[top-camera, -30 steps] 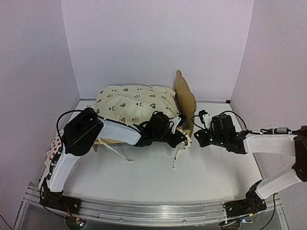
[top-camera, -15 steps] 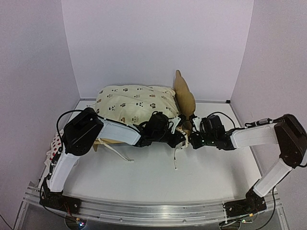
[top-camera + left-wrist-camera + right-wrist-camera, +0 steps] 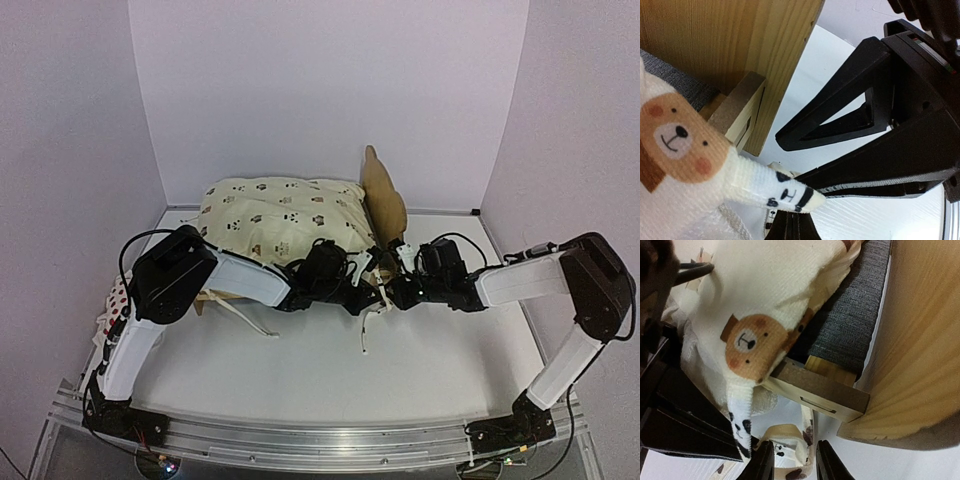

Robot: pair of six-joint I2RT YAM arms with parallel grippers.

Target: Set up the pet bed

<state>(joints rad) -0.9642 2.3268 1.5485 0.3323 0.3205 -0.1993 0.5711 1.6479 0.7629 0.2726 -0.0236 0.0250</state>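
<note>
Right gripper (image 3: pixel 792 464) sits low at the near corner of the pet bed (image 3: pixel 383 195), its jaws partway apart. A loop of the cushion tie (image 3: pixel 790 452) lies loose between the fingers and is not pinched. Left gripper (image 3: pixel 787 232) is just beside it, fully closed, with a panda-printed length of the same tie running into its tips, so it appears to have hold of it.

The first risk is here: with nothing clamped on the right, the loop could slide out and drop to the table (image 3: pixel 330 380) as soon as either arm moves. The two grippers are also crowded together, almost touching. A small misjudged reach could knock one against the other and jerk the tie.

Just beyond them is the end of the side rail (image 3: pixel 822 399), with the grey fabric base (image 3: pixel 855 320) behind it. The frame looks light, so a firm pull from the closed gripper could skid the whole bed rather than tighten anything.

Farther back the bear-print cushion (image 3: pixel 285 212) lies on the bed, bunched at this corner. The same pull could drag it off the base or leave it crooked.

At the far right the headboard (image 3: pixel 920 350) stands upright, close to the right wrist. A sideways swing there could tip or shove the bed.
</note>
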